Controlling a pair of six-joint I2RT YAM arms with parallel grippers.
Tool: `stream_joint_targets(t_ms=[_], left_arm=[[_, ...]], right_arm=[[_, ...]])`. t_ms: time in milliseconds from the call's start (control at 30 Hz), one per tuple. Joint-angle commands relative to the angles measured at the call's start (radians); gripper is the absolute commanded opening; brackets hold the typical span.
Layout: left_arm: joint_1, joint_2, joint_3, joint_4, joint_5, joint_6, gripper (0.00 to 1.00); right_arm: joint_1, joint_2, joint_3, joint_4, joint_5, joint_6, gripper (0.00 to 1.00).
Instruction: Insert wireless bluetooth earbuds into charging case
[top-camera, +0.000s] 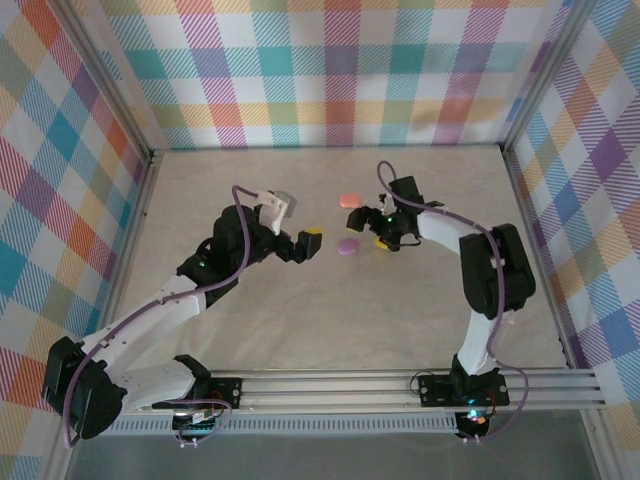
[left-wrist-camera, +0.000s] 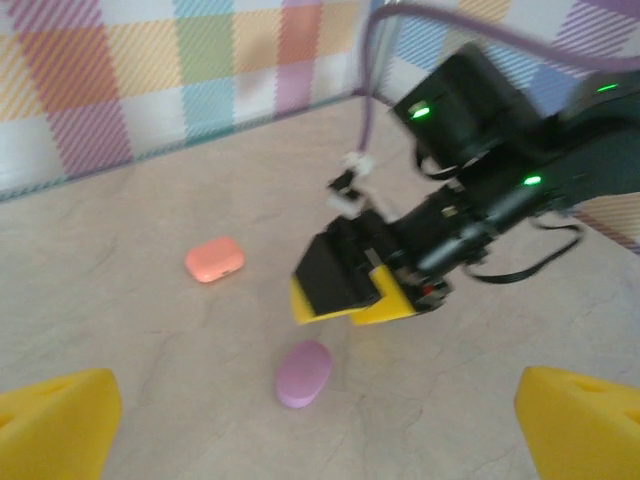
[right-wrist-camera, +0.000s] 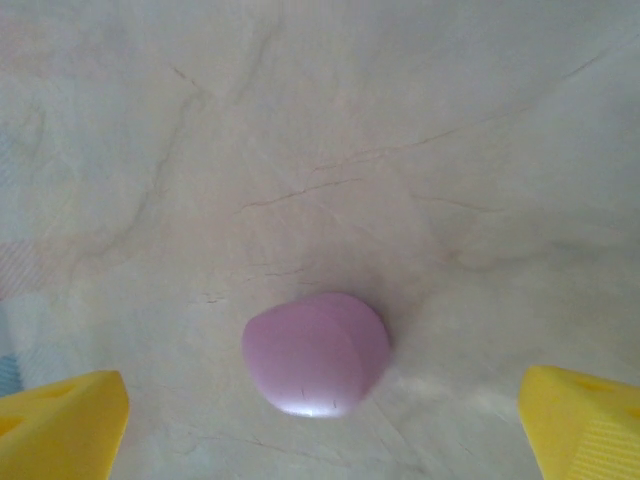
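Note:
A purple charging case (top-camera: 347, 247) (left-wrist-camera: 303, 373) (right-wrist-camera: 315, 353) lies on the table with its lid closed. An orange-pink charging case (top-camera: 350, 200) (left-wrist-camera: 214, 259), also closed, lies a little farther back. The earbuds are out of view. My right gripper (top-camera: 370, 228) (left-wrist-camera: 355, 290) (right-wrist-camera: 320, 430) hovers just right of and above the purple case, open, its yellow fingertips (right-wrist-camera: 60, 425) wide apart with nothing between them. My left gripper (top-camera: 293, 225) (left-wrist-camera: 320, 440) is open to the left of the purple case, pointing at it and holding nothing.
The marble-patterned table (top-camera: 330, 320) is fenced by checkered walls (top-camera: 330, 70) at the back and both sides. A metal rail (top-camera: 400, 385) with the arm bases runs along the near edge.

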Motion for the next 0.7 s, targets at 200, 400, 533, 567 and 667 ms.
stream_joint_targets(t_ms=[200, 400, 533, 567, 667], left_arm=[[0.214, 0.052, 0.04, -0.081, -0.21, -0.039, 1.0], [0.326, 0.106, -0.206, 0.306, -0.245, -0.006, 1.0], [0.352, 0.125, -0.306, 0.412, -0.344, -0.006, 1.0], [0.355, 0.128, -0.323, 0.421, -0.374, 0.004, 1.0], [0.375, 0.134, -0.384, 0.487, -0.432, 0.007, 1.0]], right_arm=[[-0.07, -0.404, -0.136, -0.028, 0.535, -0.293, 1.0], [-0.17, -0.505, -0.433, 0.358, 0.693, -0.443, 1.0], [-0.235, -0.51, -0.572, 0.56, 0.695, -0.453, 1.0], [-0.252, -0.5, -0.604, 0.613, 0.69, -0.445, 1.0], [-0.281, -0.449, -0.664, 0.768, 0.696, -0.474, 1.0]])
